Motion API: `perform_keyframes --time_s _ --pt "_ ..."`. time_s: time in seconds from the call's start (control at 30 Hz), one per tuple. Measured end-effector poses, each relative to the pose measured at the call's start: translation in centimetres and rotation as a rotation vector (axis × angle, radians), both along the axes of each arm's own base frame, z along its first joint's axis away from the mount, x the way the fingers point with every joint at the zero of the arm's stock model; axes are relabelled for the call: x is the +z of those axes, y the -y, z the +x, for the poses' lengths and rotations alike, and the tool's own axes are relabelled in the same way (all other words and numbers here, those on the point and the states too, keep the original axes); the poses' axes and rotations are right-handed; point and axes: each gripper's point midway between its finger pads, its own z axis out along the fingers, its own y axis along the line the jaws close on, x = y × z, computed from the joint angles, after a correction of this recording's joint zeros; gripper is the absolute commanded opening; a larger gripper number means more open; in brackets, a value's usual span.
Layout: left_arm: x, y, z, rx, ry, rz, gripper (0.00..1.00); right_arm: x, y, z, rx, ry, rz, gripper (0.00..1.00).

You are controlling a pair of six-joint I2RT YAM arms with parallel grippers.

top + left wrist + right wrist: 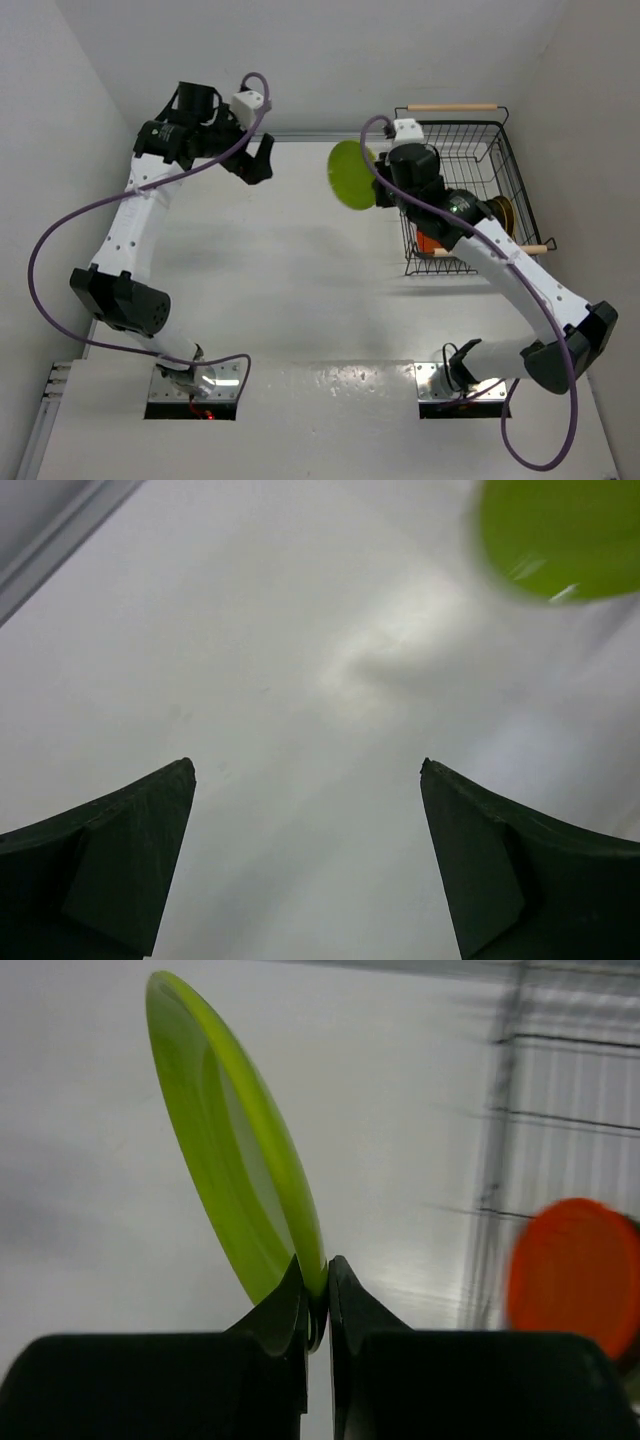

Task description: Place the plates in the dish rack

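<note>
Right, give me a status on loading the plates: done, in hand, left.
Done: an orange-red plate and a gold-brown plate sit in the dish rack; the right arm hides part of it. In hand: the right tool is shut on the rim of the lime green plate, outside the rack. The left tool is open, empty. Left: slot that plate in; no other plates show outside.

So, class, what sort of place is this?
Probably a robotics lab cell, not a kitchen: left arm and right arm bolted to a plain white table, bare white walls around, a wire dish rack.
</note>
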Motion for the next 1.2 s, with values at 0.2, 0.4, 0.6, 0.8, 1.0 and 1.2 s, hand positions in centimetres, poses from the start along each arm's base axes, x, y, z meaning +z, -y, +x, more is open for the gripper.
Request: perform_keyframes --time_s 0.2,0.4,0.6,0.8,1.0,1.2 --pt "-1.8 -10.0 4.3 0.426 0.012 0.14 1.0 3.4 12.3 3.7 -0.457 0.044 -0.277 0.0" --pt "-5.7 -14.2 3.9 0.557 -0.09 0.188 1.0 0.0 20.1 3.9 -0.645 -0.107 -0.49 0.0" --pt "-6.6 -15.1 3.7 0.577 -0.116 0.185 1.0 -6.1 21.7 3.6 -0.609 -0.298 -0.546 0.0" --pt "-6.8 -15.9 3.5 0.589 -0.127 0.172 1.0 -12.1 20.7 2.6 -0.516 -0.459 -0.559 0.0" --pt "-6.9 -15.8 3.5 0.584 -0.13 0.166 1.0 -15.3 20.3 2.8 -0.489 -0.536 -0.58 0.0" --pt "-7.2 -16.1 3.4 0.59 -0.138 0.164 1.0 -16.5 19.6 3.1 -0.488 -0.549 -0.589 0.0"
